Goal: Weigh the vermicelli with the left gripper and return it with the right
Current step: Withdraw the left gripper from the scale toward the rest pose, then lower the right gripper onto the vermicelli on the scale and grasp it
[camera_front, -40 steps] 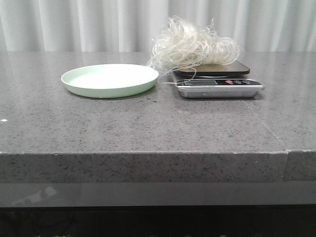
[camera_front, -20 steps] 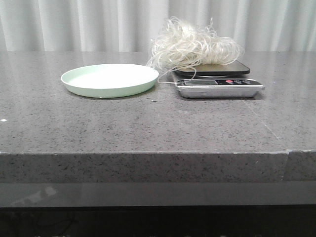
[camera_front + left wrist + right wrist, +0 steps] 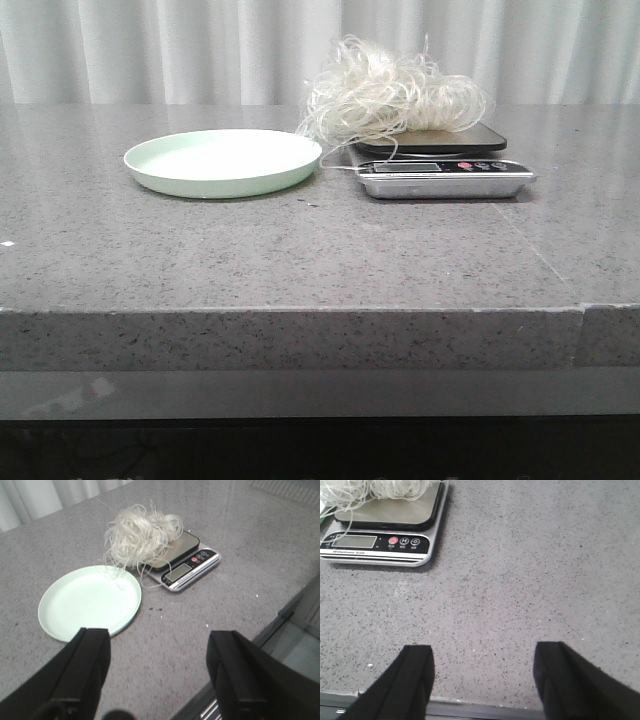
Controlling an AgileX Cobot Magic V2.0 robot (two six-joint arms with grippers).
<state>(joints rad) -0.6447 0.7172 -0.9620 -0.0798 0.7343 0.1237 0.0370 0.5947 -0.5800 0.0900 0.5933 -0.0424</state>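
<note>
while the vermicelli [image 3: 385, 95] sits heaped on the dark platform of the kitchen scale [image 3: 445, 170] in the upper middle of the front view, neither arm shows in that frame. the clump spills over the scale's left edge, and loose strands hang toward the pale green plate [image 3: 222, 161], which lies just beside the scale on the left with nothing on it. in the left wrist view a few strands reach over the plate's far rim. both rest on the grey speckled table [image 3: 300, 250], with a white curtain [image 3: 150, 50] across the top of the frame.

the scale's silver front strip carries a blank grey display, a red round button and two dark ones; small print under the display seems to read "electronic scale", though the start of the line is too small to tell.

the left gripper [image 3: 157, 667] hangs at the lower edge of its view, jaws spread wide and holding nothing. the right gripper [image 3: 482, 680] is likewise spread apart over bare tabletop, holding nothing, the scale at the upper left of its frame.
</note>
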